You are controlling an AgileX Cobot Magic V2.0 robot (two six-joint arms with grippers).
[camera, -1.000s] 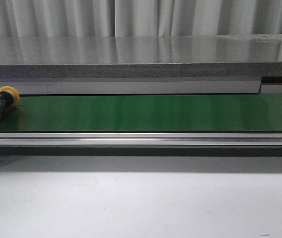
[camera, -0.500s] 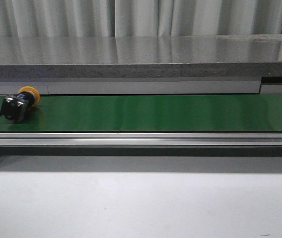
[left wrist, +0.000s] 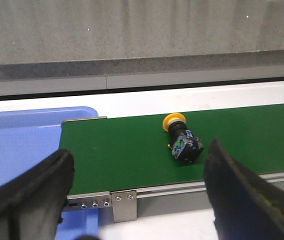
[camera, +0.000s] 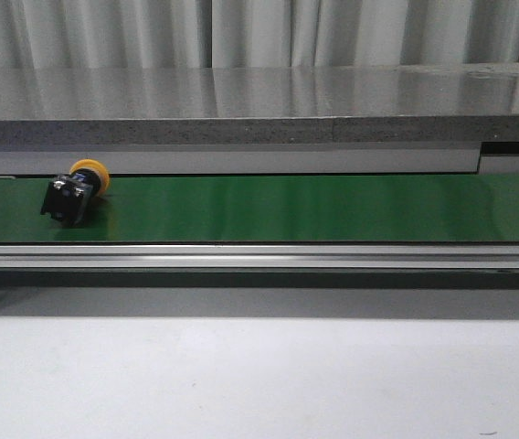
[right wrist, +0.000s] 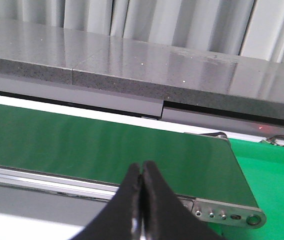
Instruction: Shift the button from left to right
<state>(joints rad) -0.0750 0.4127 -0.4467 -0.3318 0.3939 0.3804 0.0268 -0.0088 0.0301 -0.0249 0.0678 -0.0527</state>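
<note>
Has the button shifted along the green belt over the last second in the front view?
Yes. The button has moved rightward along the green belt; it was at the frame's left edge, and now lies clear of it, lying on its side.

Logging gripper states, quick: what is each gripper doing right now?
Left gripper: open, holding nothing; the button lies free on the belt.
Right gripper: closed, holding nothing.
</note>
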